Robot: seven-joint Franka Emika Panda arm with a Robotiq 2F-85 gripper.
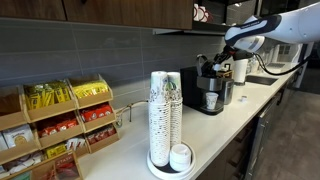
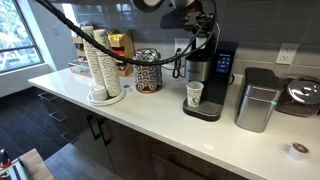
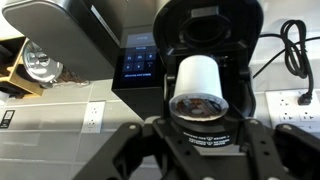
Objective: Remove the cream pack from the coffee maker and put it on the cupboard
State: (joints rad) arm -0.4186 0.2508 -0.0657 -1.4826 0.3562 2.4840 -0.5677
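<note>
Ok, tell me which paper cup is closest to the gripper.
The single white cup standing in the coffee maker, right under the gripper. The other cups sit in tall stacks farther along the counter.

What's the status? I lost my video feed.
Gripper above coffee maker, jaws unclear. Cream pack not visible. White cup sits under the spout.
</note>
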